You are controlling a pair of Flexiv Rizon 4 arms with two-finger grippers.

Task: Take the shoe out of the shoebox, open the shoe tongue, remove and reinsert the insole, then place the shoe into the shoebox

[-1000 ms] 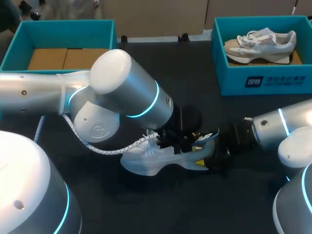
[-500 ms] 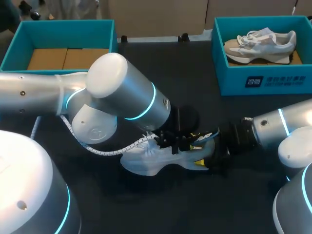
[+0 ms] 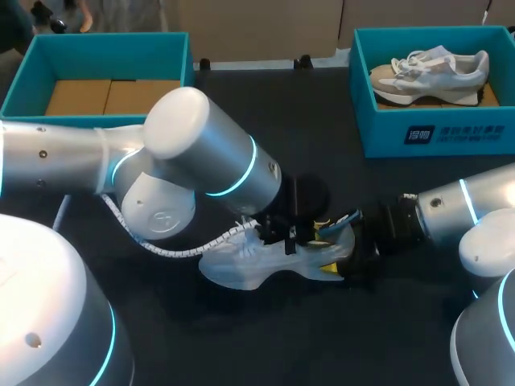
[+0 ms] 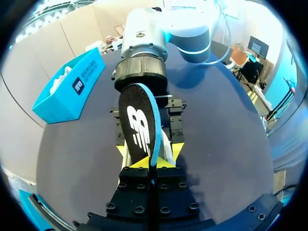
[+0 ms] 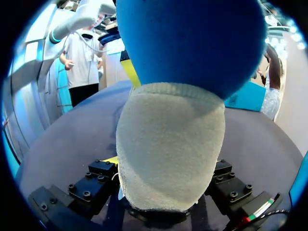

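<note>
A white shoe (image 3: 241, 265) stands on its sole on the dark table between my two arms. My right gripper (image 3: 342, 259) holds its heel; in the right wrist view the grey knit heel (image 5: 168, 144) fills the gap between the fingers (image 5: 91, 185). The black insole with a blue edge (image 3: 338, 225) sticks up out of the shoe's opening. My left gripper (image 4: 150, 166) is shut on the insole (image 4: 137, 127), pinching its near end edge-on. The insole's blue underside (image 5: 192, 43) looms over the heel in the right wrist view.
A teal shoebox (image 3: 434, 133) at the back right holds a second pale shoe (image 3: 430, 71). Another teal box (image 3: 105, 38) at the back left shows a cardboard floor. My left arm's big elbow (image 3: 201, 145) hangs over the table's middle.
The left gripper's fingers have closed onto the insole. The left arm's elbow shifted slightly to the left. The right arm and the shoe stayed where they were.
</note>
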